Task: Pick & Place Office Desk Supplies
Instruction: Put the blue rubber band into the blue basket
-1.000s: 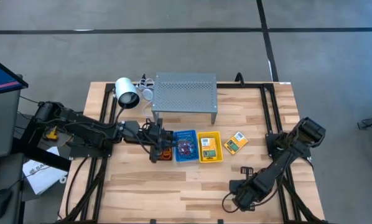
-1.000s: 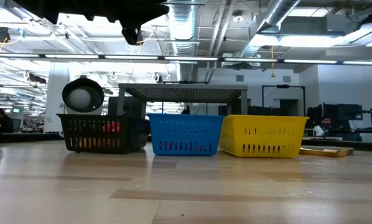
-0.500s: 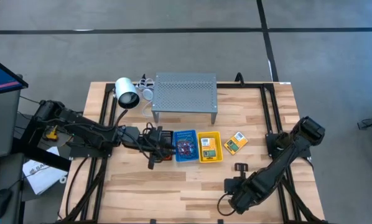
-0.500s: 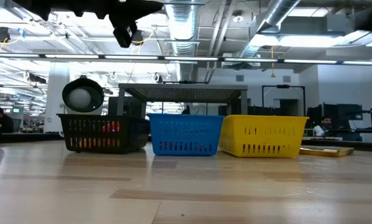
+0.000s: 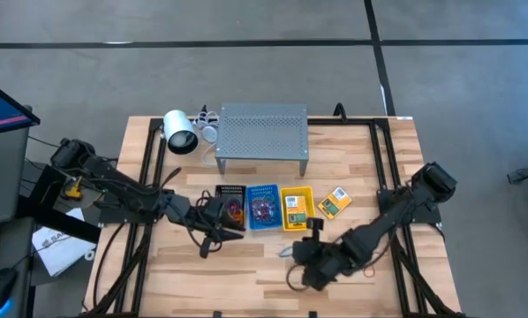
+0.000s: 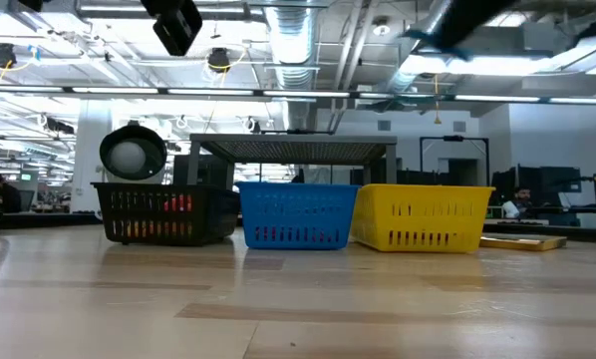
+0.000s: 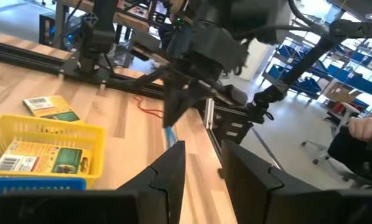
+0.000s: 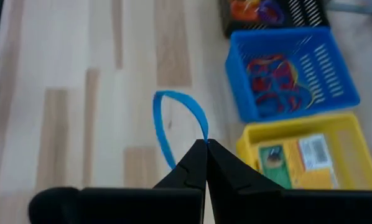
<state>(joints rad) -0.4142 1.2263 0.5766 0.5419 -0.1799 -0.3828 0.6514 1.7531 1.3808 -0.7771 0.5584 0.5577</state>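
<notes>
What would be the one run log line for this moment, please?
right gripper: shut on blue rubber band, above table near yellow basket | left gripper: empty, beside black basket

Bright even overhead light, ceiling lamps (image 6: 218, 62) glaring, right wrist view blurred

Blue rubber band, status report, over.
Right gripper shut on blue rubber band, above bare table near blue basket. Left gripper empty, beside black basket. Nothing in the way.
</notes>
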